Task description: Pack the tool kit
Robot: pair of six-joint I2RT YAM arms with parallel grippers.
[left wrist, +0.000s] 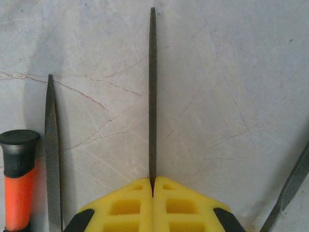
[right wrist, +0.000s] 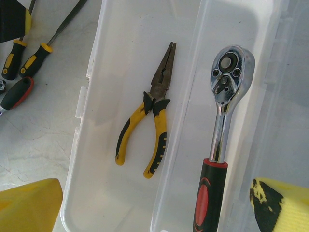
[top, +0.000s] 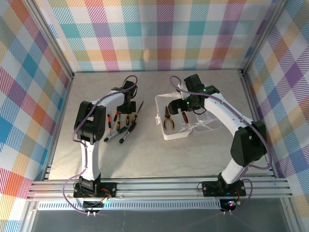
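Observation:
The tool kit's clear plastic case lies open at the middle right of the table. Yellow-handled pliers lie in one half of it, and a chrome ratchet with a black and red handle lies in the other. My right gripper hangs open just above the case, its yellow fingers wide apart on either side of the ratchet handle without touching it. My left gripper is down at the table, shut on a thin dark file that points straight ahead.
Several loose tools lie on the grey table by the left gripper: another file, an orange-handled tool, a third file and screwdrivers. Checked walls and a metal frame enclose the table.

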